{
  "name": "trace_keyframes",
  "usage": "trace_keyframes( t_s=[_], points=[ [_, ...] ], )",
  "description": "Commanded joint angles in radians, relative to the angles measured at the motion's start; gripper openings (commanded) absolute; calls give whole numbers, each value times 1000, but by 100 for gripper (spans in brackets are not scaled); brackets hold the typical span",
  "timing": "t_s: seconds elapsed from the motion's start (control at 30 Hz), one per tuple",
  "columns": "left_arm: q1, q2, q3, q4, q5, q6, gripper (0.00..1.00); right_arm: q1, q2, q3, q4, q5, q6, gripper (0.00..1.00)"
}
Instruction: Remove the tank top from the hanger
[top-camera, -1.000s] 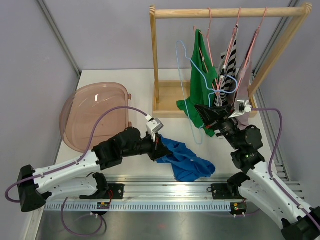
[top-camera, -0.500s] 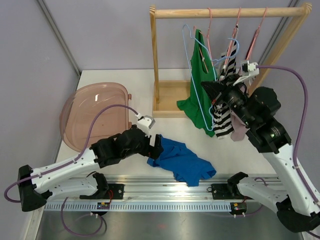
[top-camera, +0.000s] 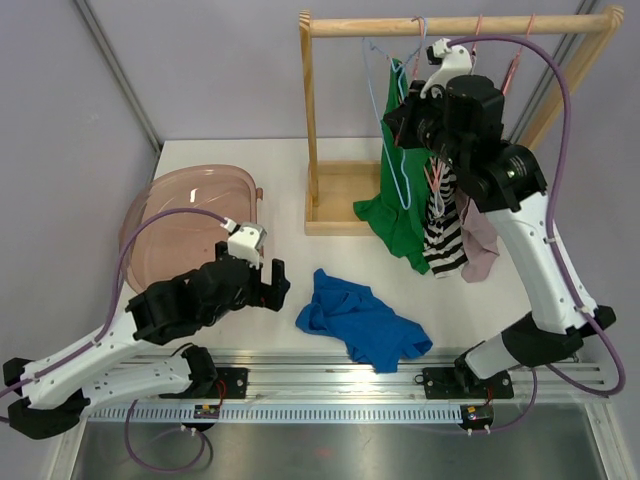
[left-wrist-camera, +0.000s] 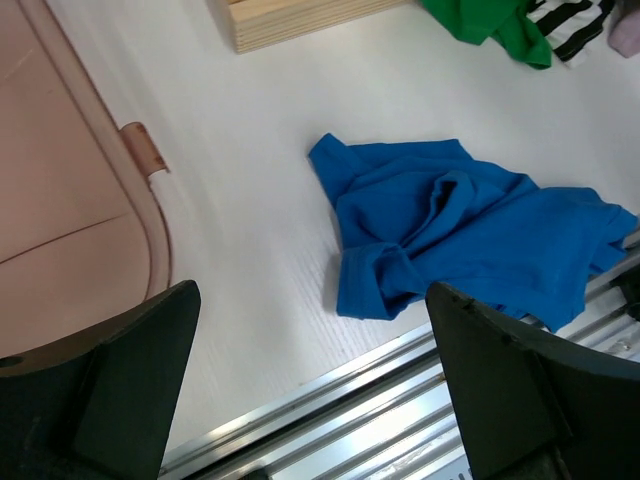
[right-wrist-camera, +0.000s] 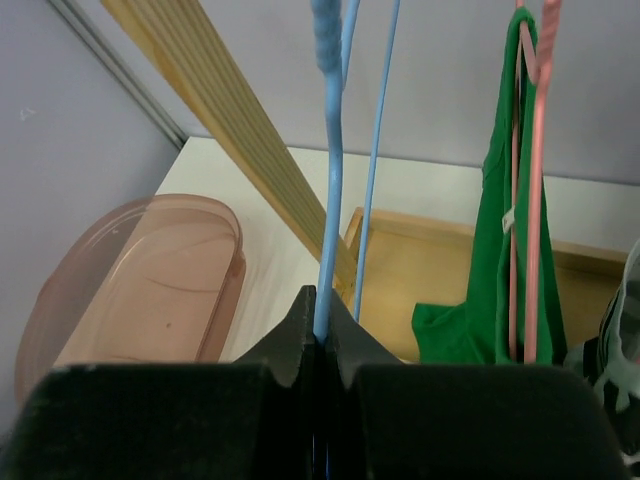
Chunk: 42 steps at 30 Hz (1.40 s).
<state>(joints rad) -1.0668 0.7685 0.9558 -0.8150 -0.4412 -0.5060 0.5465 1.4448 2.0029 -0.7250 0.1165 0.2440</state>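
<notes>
"Which step are we on?"

"I judge the removal done. The crumpled blue tank top lies on the table at six o'clock, off the bare light-blue wire hanger. My right gripper is clamped on that wire at twelve o'clock, by the wooden rail."

"And next?"

"Probably hooking it over the rail. My left gripper hangs spread and empty."

"The translucent pink tub?"

"It's at nine o'clock, with nothing visible inside."

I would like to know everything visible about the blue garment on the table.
The blue garment is bright blue, soft-looking cloth, crumpled in a loose heap with folds, on no hanger. It lies on the white table near the front, its near edge over the metal rail. The open left gripper is beside it, not touching.
</notes>
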Motion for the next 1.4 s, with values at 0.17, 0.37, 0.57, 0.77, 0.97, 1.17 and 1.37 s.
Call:
trace_keyframes(
  t_s=[0.17, 0.37, 0.57, 0.77, 0.97, 1.17, 1.37],
  points=[
    [-5, -21, -23, -32, -73, 7, 99, 15, 310, 384, -123, 106, -112, 0],
    [-9, -21, -26, -33, -70, 11, 99, 18, 486, 634, -208, 106, -137, 0],
    [-10, -15, -26, -24, -62, 15, 99, 36, 482, 564, -180, 124, -149, 4],
    [-12, 38, -12, 37, -2, 17, 99, 38, 407, 548, -185, 86, -146, 51],
    [-51, 141, 24, 172, 70, 12, 99, 38, 240, 415, -179, 55, -132, 77],
    [-151, 339, 83, 290, 90, 35, 99, 38, -53, 151, -143, -9, -103, 99],
    [-232, 561, 130, 382, 117, 49, 99, 38, -325, -166, -119, -31, -45, 99]
  ],
)
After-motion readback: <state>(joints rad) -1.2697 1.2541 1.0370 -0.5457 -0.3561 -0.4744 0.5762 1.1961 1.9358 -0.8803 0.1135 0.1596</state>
